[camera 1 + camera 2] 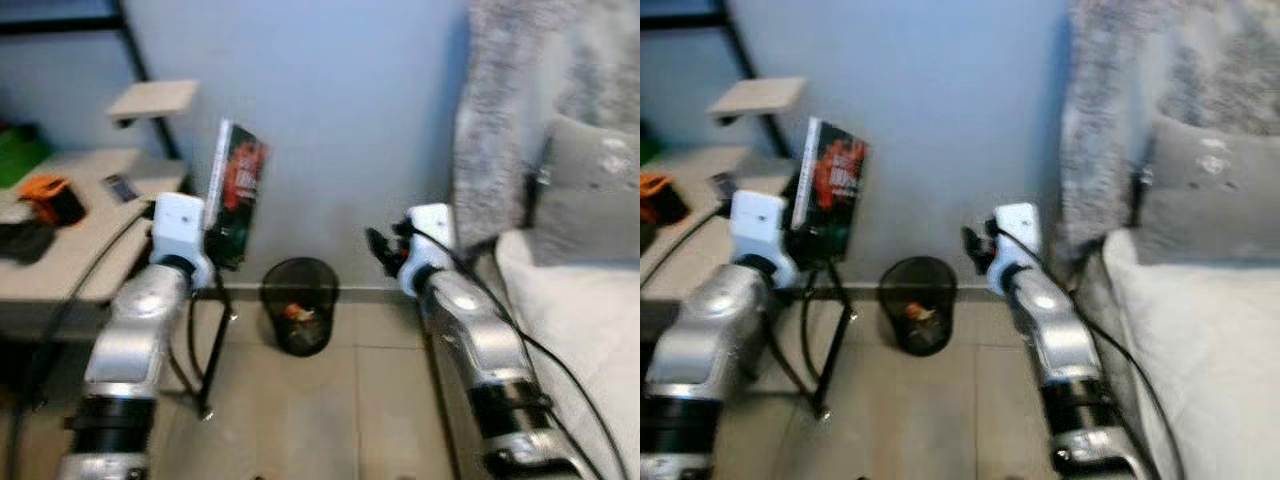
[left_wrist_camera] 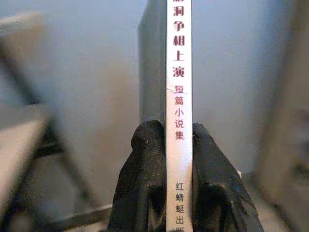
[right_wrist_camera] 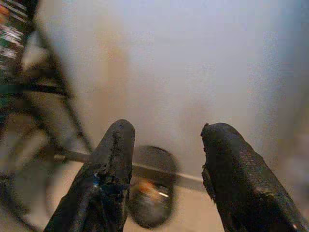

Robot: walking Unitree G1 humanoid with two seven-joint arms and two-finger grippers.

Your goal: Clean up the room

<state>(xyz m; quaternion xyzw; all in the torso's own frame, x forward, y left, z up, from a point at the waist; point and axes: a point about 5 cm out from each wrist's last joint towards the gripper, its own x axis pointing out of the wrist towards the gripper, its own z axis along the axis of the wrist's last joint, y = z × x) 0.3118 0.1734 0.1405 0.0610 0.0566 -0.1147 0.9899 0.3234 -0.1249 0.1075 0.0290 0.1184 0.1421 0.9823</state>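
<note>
My left gripper point(image 1: 222, 238) is shut on a book point(image 1: 235, 190) with a dark red and green cover, held upright in the air beside the desk point(image 1: 75, 250). In the left wrist view the book's white spine point(image 2: 178, 96) with printed characters stands between the two black fingers point(image 2: 145, 183). My right gripper point(image 1: 380, 250) is raised in front of the pale wall, open and holding nothing; its fingers point(image 3: 116, 164) stand apart in the right wrist view. A black mesh waste bin point(image 1: 298, 303) with bits of rubbish inside stands on the floor between the arms.
The desk carries an orange and black object point(image 1: 52, 197), a dark item point(image 1: 25, 240) and a small flat thing point(image 1: 122, 188). A small shelf point(image 1: 152, 98) hangs on a black frame above it. A bed with a grey pillow point(image 1: 590, 190) and furry throw point(image 1: 510, 110) is at the right.
</note>
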